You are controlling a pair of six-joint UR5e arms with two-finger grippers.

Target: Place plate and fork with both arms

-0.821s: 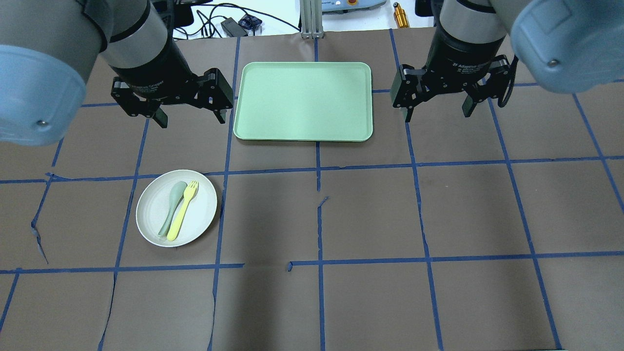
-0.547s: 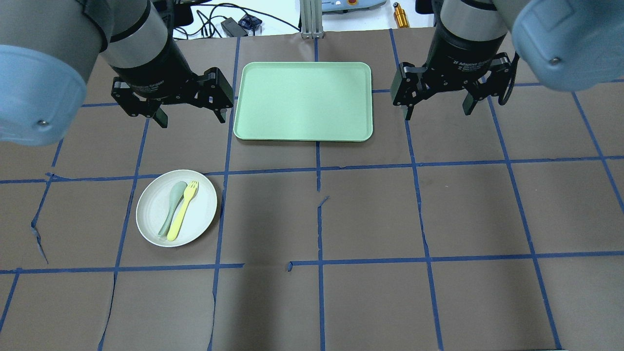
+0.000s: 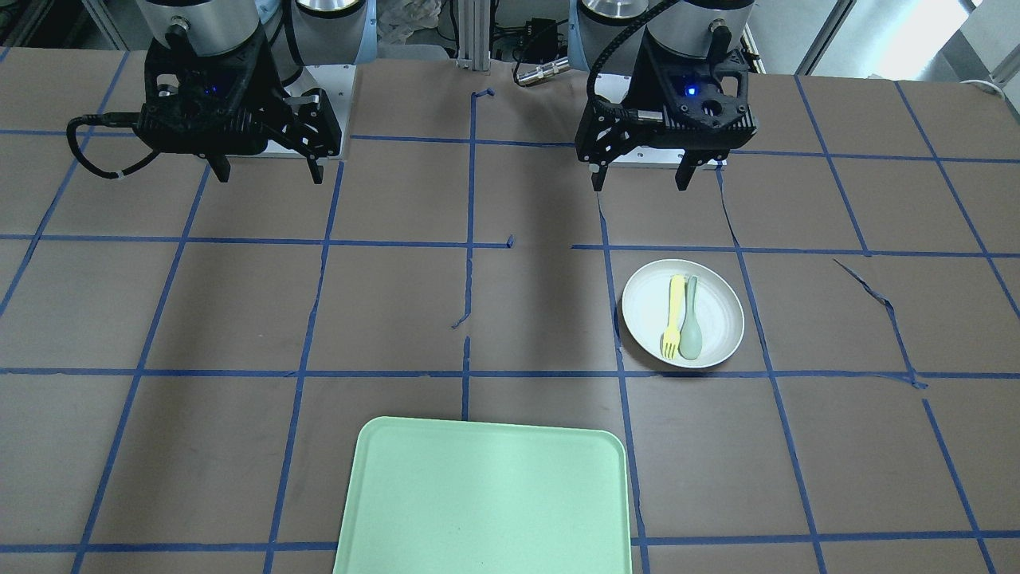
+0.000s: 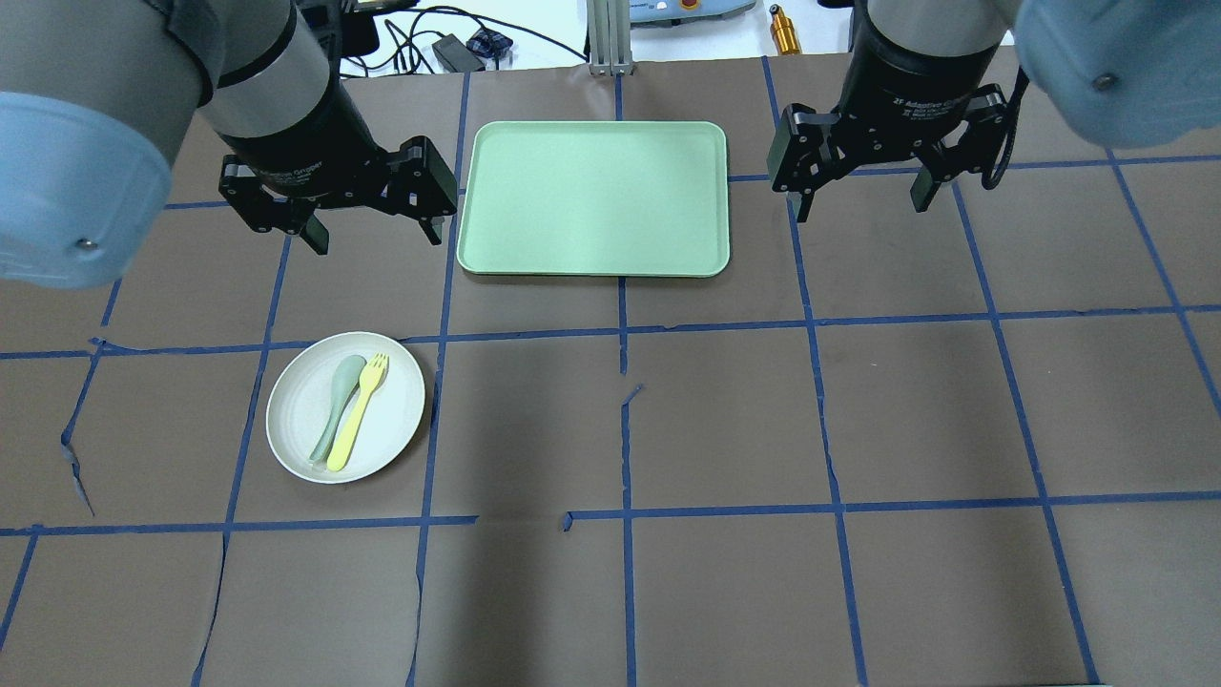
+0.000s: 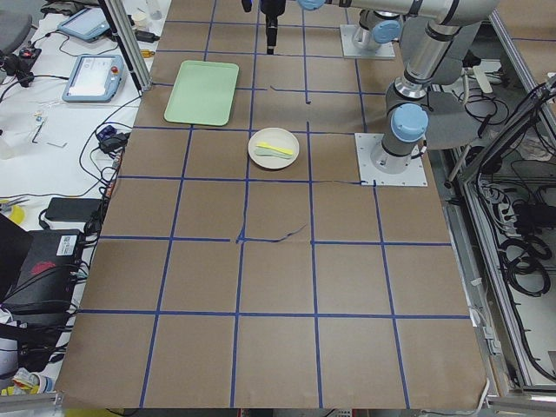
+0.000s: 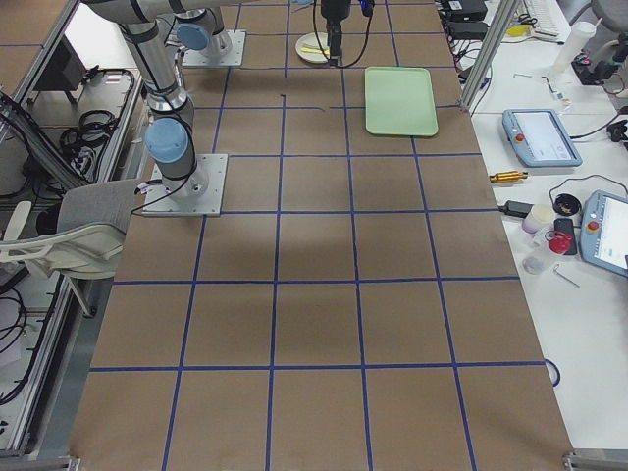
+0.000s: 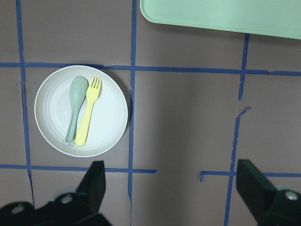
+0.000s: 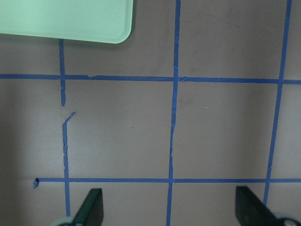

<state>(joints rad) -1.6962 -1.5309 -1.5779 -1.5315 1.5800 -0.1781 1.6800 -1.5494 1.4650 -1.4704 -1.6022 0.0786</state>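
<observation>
The off-white plate (image 4: 396,405) sits on the table's left half, with the yellow fork (image 4: 358,412) and a grey-green spoon (image 4: 334,405) lying side by side in it. The plate (image 7: 110,113) and the fork (image 7: 88,113) also show in the left wrist view, and the fork shows in the front view (image 3: 674,315). My left gripper (image 4: 376,239) is open and empty, above the table beyond the plate and left of the tray. My right gripper (image 4: 862,207) is open and empty, right of the tray.
An empty light-green tray (image 4: 591,198) lies at the far middle of the table between the two grippers. Blue tape lines grid the brown table cover. Cables and a brass cylinder (image 4: 784,31) lie beyond the far edge.
My right gripper has moved a little toward the table's far edge. The left gripper, plate, fork and spoon have not moved.
</observation>
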